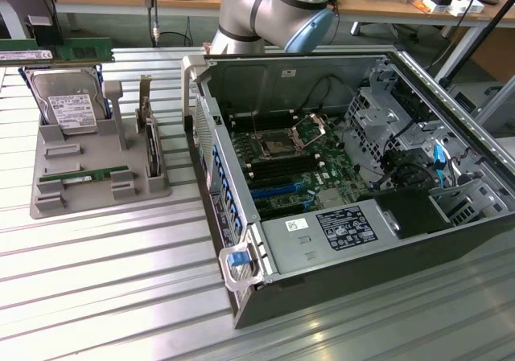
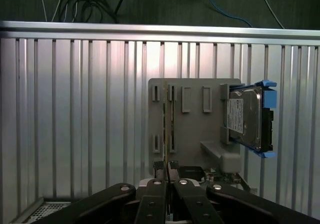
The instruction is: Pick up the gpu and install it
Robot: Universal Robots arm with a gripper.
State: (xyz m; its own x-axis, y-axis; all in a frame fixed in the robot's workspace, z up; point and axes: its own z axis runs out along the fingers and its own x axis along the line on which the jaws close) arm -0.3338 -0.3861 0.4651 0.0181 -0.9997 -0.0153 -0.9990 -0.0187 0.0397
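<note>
At the exterior view's left edge of the ribbed metal bench [image 1: 96, 281] sits a grey tray [image 1: 88, 148]. A silver hard drive [image 1: 68, 108] in blue rails stands propped at its back. A memory stick, thin and green, lies lengthwise in the slots near the tray's front, untouched. A second green stick [image 1: 76, 50] is held in the gripper above the back of the tray. On the tray's side nearer the computer, an upright dark card [image 1: 150, 148] stands on edge.

Just beside the tray, to the exterior view's right, is the open computer case [image 1: 451, 128], lying on its side. Its green motherboard [image 1: 282, 168] is exposed, with dark cables and metal drive cages beyond it. The grey arm [image 1: 273, 11] reaches in above the case's far wall.

In the wrist view, the gripper [image 2: 167, 173] looks across the bench at the tray [image 2: 195, 134]. Its black fingers [image 2: 160, 171] are closed together, and the second green stick is held between them. The held stick appears there as a thin strip over the tray, between the fingertips, and the hard drive [image 2: 247, 119] stands at the tray's opposite side
</note>
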